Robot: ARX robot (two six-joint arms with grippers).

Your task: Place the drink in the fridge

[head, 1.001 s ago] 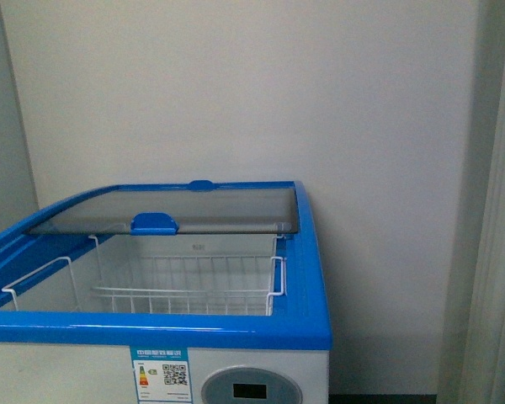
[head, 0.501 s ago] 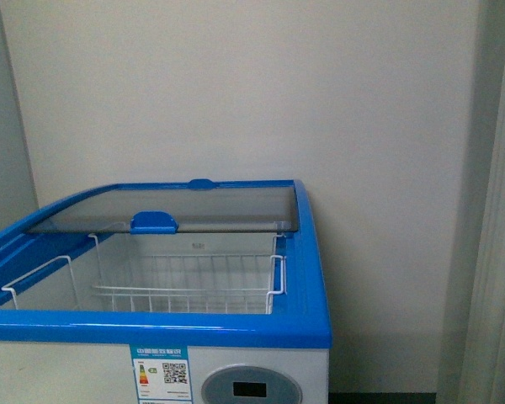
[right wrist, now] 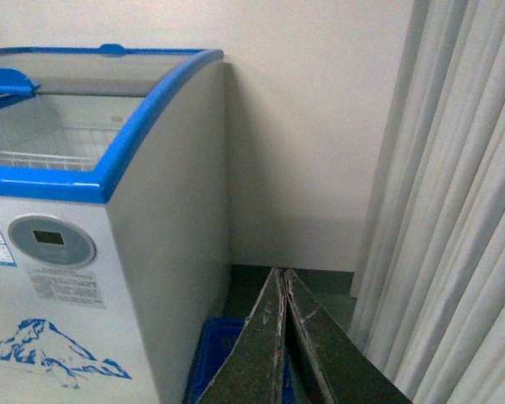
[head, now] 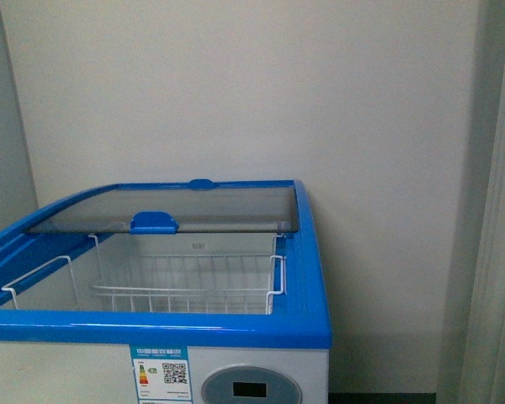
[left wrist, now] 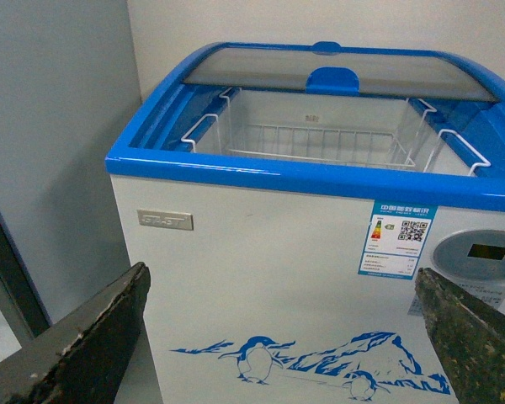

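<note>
The fridge (head: 261, 362) is a white chest cooler with a blue rim; its near glass lid is slid back, baring a white wire basket (head: 185, 286) inside. It also fills the left wrist view, fridge (left wrist: 261, 278), with a penguin picture low on its front. My left gripper (left wrist: 282, 337) hangs open in front of that wall, nothing between its dark fingers (left wrist: 93, 345). My right gripper (right wrist: 284, 286) is shut and empty, low beside the fridge (right wrist: 168, 252). The drink is out of view. Neither arm shows in the front view.
A blue plastic basket (right wrist: 215, 362) sits on the floor beside the fridge's right side, under my right gripper. Pale curtains (right wrist: 454, 210) hang to the right. A wall (head: 236, 84) stands behind the fridge, and a grey panel (left wrist: 50, 126) flanks its left.
</note>
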